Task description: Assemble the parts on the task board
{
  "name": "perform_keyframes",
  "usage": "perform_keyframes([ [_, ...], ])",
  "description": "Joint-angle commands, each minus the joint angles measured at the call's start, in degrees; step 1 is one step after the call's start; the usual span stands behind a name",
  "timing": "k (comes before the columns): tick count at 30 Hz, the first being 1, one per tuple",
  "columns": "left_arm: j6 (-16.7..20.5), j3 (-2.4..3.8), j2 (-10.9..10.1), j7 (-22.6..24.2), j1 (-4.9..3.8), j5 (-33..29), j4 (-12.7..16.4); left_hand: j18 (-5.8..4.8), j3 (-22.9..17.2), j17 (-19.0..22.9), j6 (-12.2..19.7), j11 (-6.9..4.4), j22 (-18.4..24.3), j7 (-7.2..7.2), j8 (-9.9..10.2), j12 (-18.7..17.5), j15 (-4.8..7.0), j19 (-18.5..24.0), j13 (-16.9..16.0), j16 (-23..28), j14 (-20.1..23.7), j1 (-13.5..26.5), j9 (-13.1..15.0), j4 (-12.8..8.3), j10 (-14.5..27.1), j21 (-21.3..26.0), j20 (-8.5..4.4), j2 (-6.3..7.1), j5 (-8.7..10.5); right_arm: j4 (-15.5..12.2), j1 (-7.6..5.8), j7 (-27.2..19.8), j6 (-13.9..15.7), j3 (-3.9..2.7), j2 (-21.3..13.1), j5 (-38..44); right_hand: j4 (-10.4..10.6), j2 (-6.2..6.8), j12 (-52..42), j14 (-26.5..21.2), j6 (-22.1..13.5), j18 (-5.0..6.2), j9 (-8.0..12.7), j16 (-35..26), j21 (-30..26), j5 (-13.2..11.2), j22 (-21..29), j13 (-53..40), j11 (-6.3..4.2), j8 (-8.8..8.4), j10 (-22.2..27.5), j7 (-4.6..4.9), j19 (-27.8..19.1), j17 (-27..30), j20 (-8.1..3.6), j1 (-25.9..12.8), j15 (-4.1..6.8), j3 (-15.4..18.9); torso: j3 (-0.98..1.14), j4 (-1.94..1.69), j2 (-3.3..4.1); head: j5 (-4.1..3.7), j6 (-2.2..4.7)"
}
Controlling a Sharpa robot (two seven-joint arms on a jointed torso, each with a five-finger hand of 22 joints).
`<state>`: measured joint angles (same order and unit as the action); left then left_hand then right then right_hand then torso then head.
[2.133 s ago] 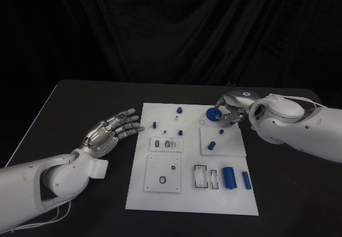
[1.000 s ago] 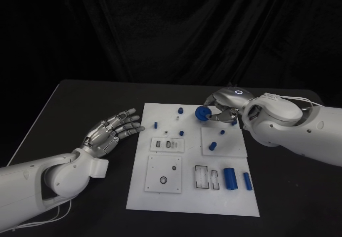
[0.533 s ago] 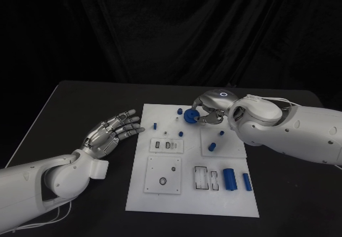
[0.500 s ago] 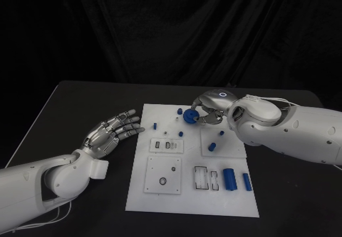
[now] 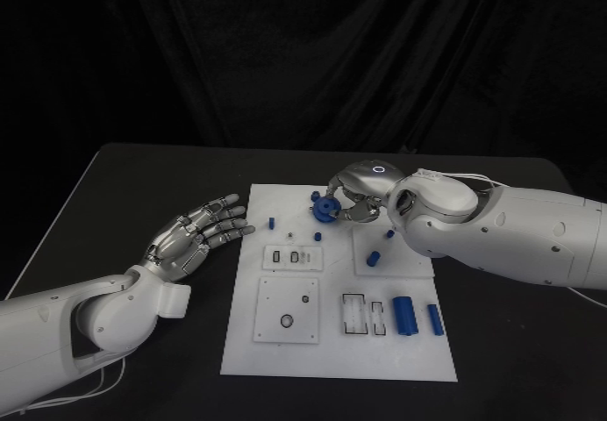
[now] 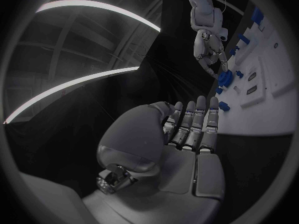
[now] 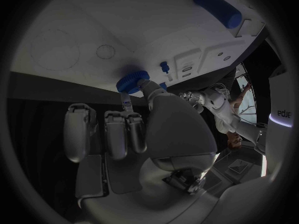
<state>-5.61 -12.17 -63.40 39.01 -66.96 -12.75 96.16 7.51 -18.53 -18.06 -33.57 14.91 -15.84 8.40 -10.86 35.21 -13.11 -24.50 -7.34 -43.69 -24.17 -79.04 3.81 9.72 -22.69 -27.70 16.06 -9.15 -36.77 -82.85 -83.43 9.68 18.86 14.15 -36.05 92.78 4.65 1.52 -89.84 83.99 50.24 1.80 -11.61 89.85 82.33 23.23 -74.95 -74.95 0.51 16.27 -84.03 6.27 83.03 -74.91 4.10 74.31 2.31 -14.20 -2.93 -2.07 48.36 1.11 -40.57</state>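
The white task board [image 5: 332,351] lies in the middle of the black table. Over its far end my right hand [image 5: 360,195] pinches a blue gear [image 5: 326,208] between thumb and a finger, the other fingers curled. The right wrist view has the gear [image 7: 132,81] just above the board [image 7: 93,20]. Seen from the left wrist, the right hand [image 6: 209,49] holds the gear [image 6: 224,77] near small blue pegs. My left hand [image 5: 197,235] hovers open beside the board's left edge, its fingers [image 6: 193,124] spread and empty.
Short blue pegs [image 5: 274,223] [image 5: 317,237] [image 5: 374,258] stand on the board's far half. A large blue cylinder [image 5: 405,314] and a thinner one [image 5: 435,319] lie at the near right beside empty slots [image 5: 360,314]. A square plate [image 5: 289,309] sits near left.
My right hand has carried the blue gear leftward, from the board's far right corner to its far middle. The left hand has stayed still.
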Motion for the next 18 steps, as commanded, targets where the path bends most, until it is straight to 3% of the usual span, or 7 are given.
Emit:
perform_keyframes([
  [1,-0.76,0.03,0.19,1.58,0.00,-0.17,0.03,-0.76,-0.32,-0.08,0.00,0.34,-0.05,0.36,-0.22,0.22,-0.29,0.39,-0.07,-0.22,0.02,0.50,0.04,-0.14,-0.05,-0.32,0.00,0.00,-0.22,0.13,0.17,-0.78,0.92,-0.08,0.50,0.40,0.07,-0.58,-0.16,6.01,0.36,0.59,-13.26,0.15,0.21,-0.25,-10.96,-15.05,0.28,2.89,-5.97,-0.88,0.29,-15.09,0.05,0.11,-0.04,-0.24,0.06,0.09,0.03,0.00,0.07],
  [18,-0.86,0.03,0.35,1.39,0.01,-0.22,-0.22,-0.76,-0.32,-0.08,0.00,0.34,-0.05,0.36,-0.22,0.22,-0.29,0.39,-0.07,-0.22,0.02,0.50,0.04,-0.14,-0.05,-0.32,0.00,0.00,-0.22,0.36,0.21,-0.30,0.27,-0.11,1.01,0.40,-0.10,-0.79,-0.16,6.01,0.25,0.67,-13.52,0.15,-0.09,-1.15,-10.86,-15.05,0.43,2.94,-5.97,-0.83,0.07,-15.09,0.18,0.27,-0.18,-0.59,0.01,0.03,-0.02,0.08,-0.08],
])
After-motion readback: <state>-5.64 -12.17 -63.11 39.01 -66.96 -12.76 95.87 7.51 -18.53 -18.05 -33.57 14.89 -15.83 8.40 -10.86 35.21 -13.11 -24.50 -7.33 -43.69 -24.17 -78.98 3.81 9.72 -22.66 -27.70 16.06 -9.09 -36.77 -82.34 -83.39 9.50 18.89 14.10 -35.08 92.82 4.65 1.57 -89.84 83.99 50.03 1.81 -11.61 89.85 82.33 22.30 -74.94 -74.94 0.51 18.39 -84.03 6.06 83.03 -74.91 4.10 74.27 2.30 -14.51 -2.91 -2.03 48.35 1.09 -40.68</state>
